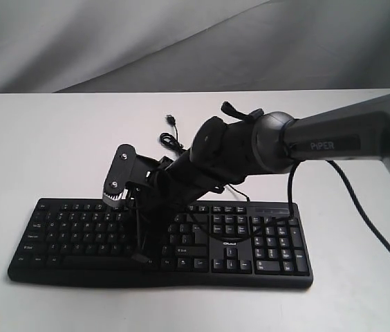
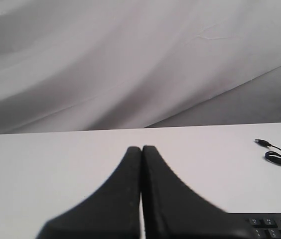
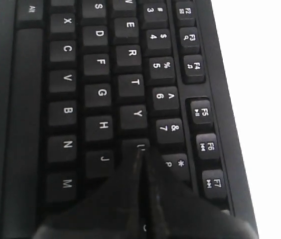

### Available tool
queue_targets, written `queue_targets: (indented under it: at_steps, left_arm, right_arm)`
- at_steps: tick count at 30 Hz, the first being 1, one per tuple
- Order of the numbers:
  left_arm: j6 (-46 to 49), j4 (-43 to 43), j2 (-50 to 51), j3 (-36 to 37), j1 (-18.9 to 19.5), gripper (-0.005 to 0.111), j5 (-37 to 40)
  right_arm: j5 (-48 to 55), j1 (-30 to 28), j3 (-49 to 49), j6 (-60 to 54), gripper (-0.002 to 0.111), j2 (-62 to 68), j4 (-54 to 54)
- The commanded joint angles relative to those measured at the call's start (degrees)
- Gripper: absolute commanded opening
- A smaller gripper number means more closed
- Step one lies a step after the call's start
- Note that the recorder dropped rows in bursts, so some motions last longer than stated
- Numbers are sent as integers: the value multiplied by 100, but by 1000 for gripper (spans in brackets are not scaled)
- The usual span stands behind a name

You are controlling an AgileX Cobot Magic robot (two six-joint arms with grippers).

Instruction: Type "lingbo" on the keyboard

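Observation:
The wide black keyboard [image 1: 257, 252] lies across the white table [image 1: 43, 138], near its front edge. My right arm reaches from the right over the keyboard's middle, and my right gripper [image 1: 142, 257] points down at the keys. In the right wrist view this gripper [image 3: 140, 150] is shut, empty, with its tips at the U key [image 3: 135, 145], beside J [image 3: 100, 162] and below Y; whether it presses the key I cannot tell. My left gripper [image 2: 141, 148] is shut and empty above bare table, off the keyboard's corner [image 2: 275, 226]. It is out of the exterior view.
The keyboard's thin USB cable [image 1: 169, 140] lies coiled behind it, plug [image 1: 171, 120] pointing to the back; the left wrist view shows this cable [image 2: 280, 158] too. The right arm's own black cable [image 1: 375, 228] hangs over the table's right side. A grey cloth backdrop [image 1: 181, 41] stands behind.

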Motion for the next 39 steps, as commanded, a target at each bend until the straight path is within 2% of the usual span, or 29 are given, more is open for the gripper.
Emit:
queue_targets:
  at_steps: [1, 15, 39]
  left_arm:
    - [-12, 1, -28, 28, -38, 1, -50]
    - [-12, 1, -28, 28, -38, 1, -50]
    - [-12, 1, -28, 28, -38, 1, -50]
  right_arm:
    - [279, 17, -1, 95, 0, -331, -102]
    - [339, 462, -1, 106, 0, -198, -161]
    - [99, 501, -1, 95, 0, -102, -127]
